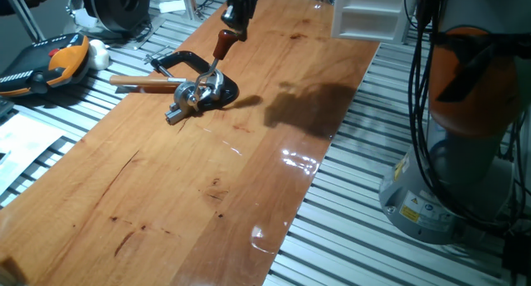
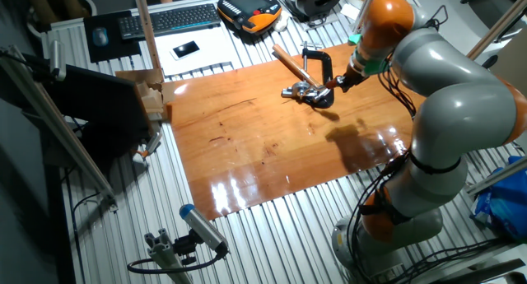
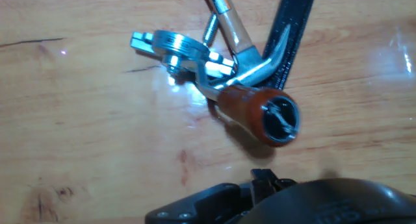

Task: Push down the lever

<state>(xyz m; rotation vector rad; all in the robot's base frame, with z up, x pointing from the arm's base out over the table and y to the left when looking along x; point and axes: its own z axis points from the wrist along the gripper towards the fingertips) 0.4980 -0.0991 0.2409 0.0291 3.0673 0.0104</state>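
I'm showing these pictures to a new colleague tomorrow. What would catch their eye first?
Probably the lever, its reddish-brown knob raised above a chrome-and-black base near the wooden board's far end. The gripper hangs just above the knob, with a black clamp lying beside it.

From one fixed view we look low along the wooden board [image 1: 207,178] toward its far end. The other fixed view sits high, looking down across the whole board [image 2: 272,144]. Both share the lever [image 1: 217,55]. Our hand view hangs close above it [image 3: 257,110].
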